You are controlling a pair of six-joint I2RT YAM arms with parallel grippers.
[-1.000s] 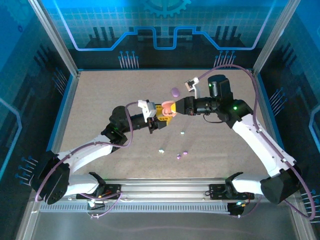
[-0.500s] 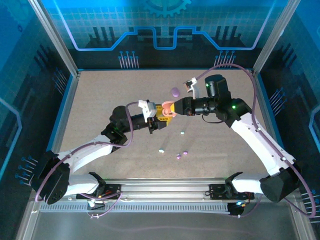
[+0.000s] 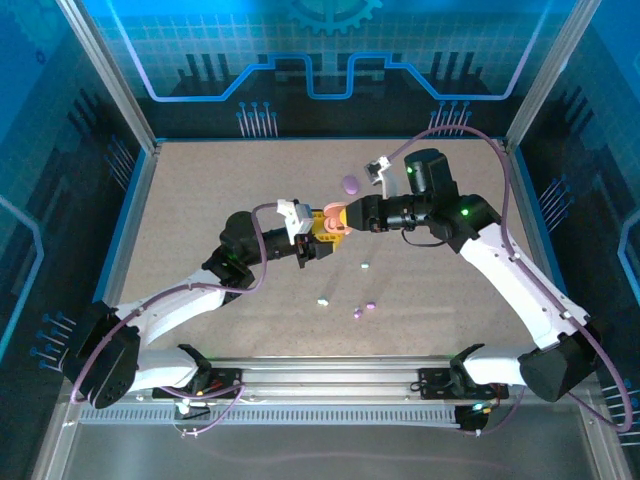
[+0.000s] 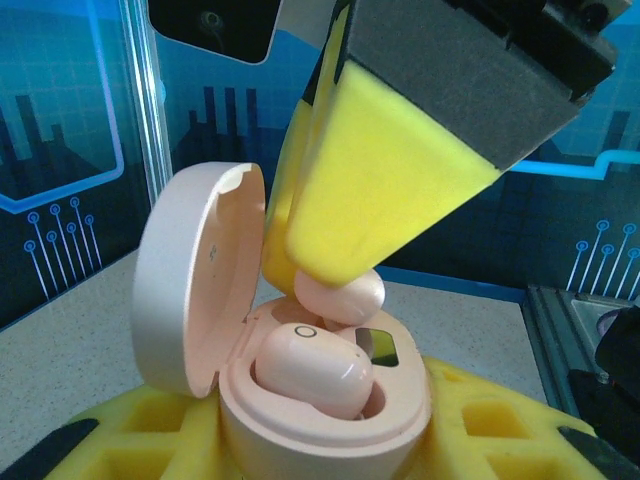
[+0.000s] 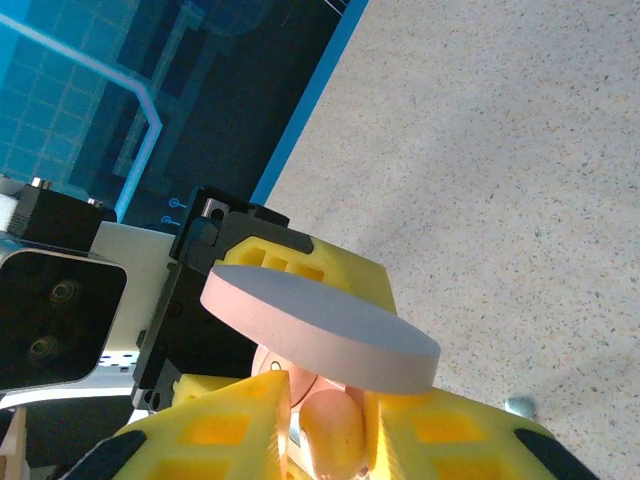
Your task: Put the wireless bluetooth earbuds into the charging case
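Pink charging case [image 4: 300, 425] in left end effector [image 3: 324, 233], right end effector [image 5: 325, 432] parted loosely around pink earbud [image 5: 333, 442] beside lid [image 5: 320, 325], purple case [image 3: 350, 184] beyond

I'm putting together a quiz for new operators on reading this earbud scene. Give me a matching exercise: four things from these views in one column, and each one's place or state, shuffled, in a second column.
Things
1. pink charging case
2. first pink earbud
3. second pink earbud
4. purple case

Places or states
A. between the fingers of the right gripper
B. lying alone on the table
C. held by the left gripper, lid open
D. seated in its slot in the case

Pairs: 1-C, 2-D, 3-A, 4-B
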